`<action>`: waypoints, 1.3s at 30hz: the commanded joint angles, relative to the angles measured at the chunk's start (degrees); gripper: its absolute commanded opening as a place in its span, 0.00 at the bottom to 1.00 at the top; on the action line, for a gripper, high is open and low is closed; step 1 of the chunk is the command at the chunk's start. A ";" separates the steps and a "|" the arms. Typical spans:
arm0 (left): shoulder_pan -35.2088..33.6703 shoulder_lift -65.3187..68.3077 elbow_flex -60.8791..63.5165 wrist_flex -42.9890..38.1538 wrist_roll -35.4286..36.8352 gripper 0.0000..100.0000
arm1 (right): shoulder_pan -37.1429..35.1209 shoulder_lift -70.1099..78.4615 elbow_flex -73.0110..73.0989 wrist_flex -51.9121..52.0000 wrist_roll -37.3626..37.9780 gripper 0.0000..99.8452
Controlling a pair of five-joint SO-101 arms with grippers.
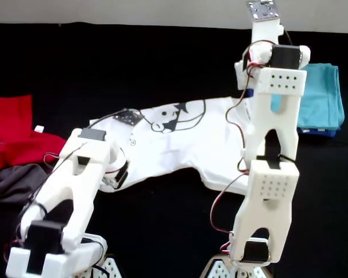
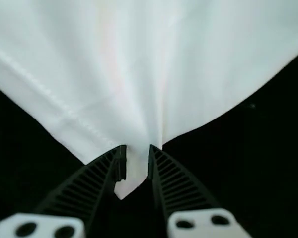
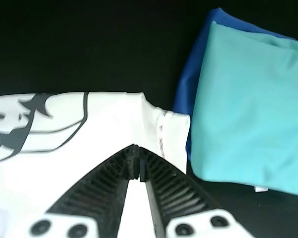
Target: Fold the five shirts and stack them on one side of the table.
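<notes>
My left gripper [image 2: 136, 154] pinches a hem corner of the white cotton shirt with a black cartoon print [image 1: 180, 145], which lies folded in half mid-table. My right gripper [image 3: 136, 159] has its fingers pressed together over the same shirt, near the folded teal shirt [image 3: 248, 99] at the right edge of the black table [image 1: 162, 58]. I judge the first fold is already made. Next I should carry my pinched corner across, keeping the cloth flat.

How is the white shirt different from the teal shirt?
The white shirt is only folded in half; the teal shirt is folded up small. The white shirt has a black drawing; the teal shirt looks plain. The white shirt lies on the black table; the teal shirt sits on a blue shirt. Both are shirts.
</notes>
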 commanded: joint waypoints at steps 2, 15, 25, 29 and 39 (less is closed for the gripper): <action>0.40 -9.71 -1.89 4.84 -0.26 0.09 | -1.54 -11.30 14.11 0.66 -0.70 0.01; -0.04 5.93 -7.69 -3.25 0.00 0.09 | -3.38 -36.44 77.23 -20.18 -0.35 0.01; -10.07 34.68 -33.45 7.03 -0.44 0.09 | -2.42 -38.02 98.68 -41.80 -0.35 0.01; -15.43 42.77 -48.48 12.84 -3.52 0.09 | -2.33 -37.93 98.77 -46.11 -0.35 0.01; -24.31 62.90 -83.03 30.24 -6.68 0.09 | -5.85 -37.93 97.71 -46.02 -0.35 0.01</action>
